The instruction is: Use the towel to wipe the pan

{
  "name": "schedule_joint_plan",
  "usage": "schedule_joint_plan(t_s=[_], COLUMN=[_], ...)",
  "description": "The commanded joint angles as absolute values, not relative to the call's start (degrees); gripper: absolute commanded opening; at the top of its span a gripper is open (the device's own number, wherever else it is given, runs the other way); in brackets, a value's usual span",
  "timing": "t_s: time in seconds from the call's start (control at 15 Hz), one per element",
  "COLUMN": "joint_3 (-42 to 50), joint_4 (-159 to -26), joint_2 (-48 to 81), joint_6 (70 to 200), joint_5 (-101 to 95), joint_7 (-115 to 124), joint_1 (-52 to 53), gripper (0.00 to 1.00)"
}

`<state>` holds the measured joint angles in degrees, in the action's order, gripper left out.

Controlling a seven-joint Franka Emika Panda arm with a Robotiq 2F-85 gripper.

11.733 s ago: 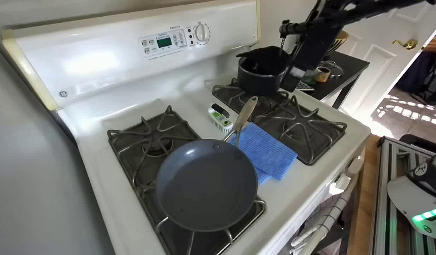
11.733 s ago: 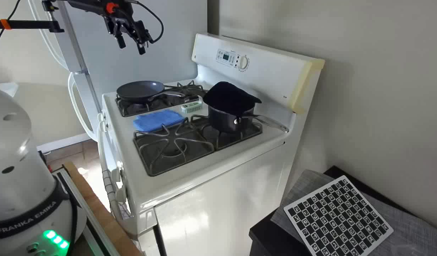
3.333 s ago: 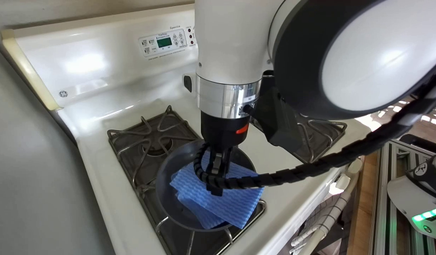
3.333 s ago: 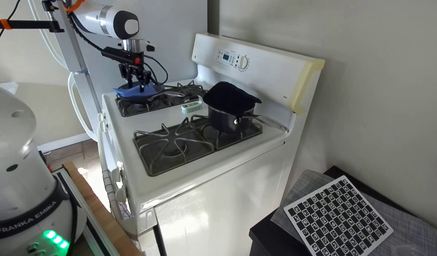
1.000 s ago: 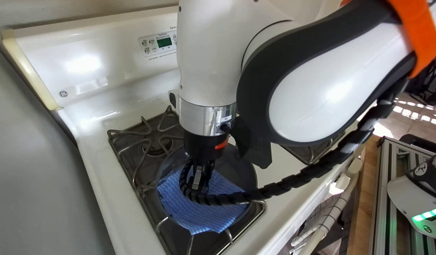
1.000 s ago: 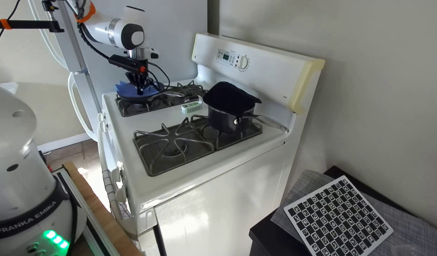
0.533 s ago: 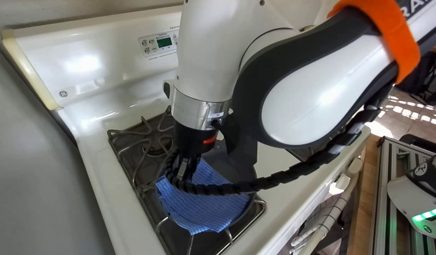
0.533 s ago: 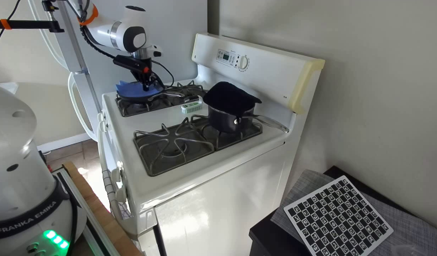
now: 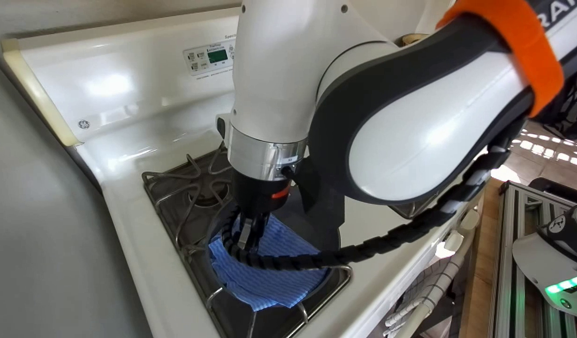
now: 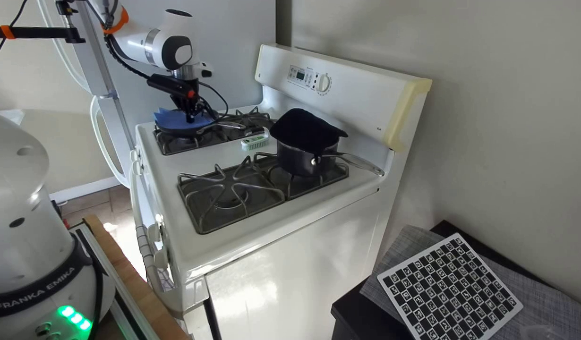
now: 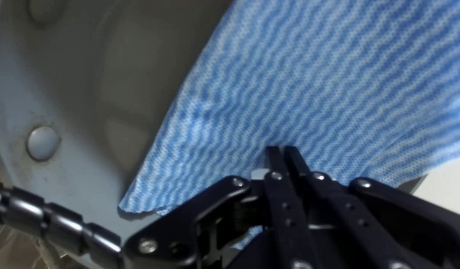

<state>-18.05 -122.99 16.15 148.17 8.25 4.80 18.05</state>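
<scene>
Lying directly beneath my claw (image 11: 282, 149), the towel (image 11: 327, 86), blue with pale wavy stripes, is spread inside the pan (image 11: 73, 89); one side overlaps the rim, and in an exterior view a corner stands up above it. My claw points downward. Its two fingers are brought fully together, side by side, and I observe nothing gripped between them; the tips appear to touch the cloth. Beside the claw, bare pan surface shows, including a rivet (image 11: 43, 143) ringed by brownish marks. A black ribbed cable (image 9: 298, 263) loops close by the claw. Below me, the pan sits on a burner (image 9: 176, 216) of the white stove (image 10: 281, 274). Farther from the claw, between the pan and a dark pot (image 10: 300, 163), I note a small green and white object (image 10: 255, 142). The pot, well apart from the claw, stands upright with a black item (image 10: 307, 130) rising above its rim.
</scene>
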Motion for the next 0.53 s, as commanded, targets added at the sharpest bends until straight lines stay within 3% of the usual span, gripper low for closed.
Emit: schedule_joint_plan(t_s=[0.0, 0.47], joint_3=[-18.01, -18.4], joint_4=[-123.4, -122.84], joint_2=[15.36, 17.66], joint_6=[143.03, 146.96], joint_5=[6.83, 8.3], joint_7=[5.47, 5.21], joint_1=[18.97, 19.03], gripper=[0.0, 0.0])
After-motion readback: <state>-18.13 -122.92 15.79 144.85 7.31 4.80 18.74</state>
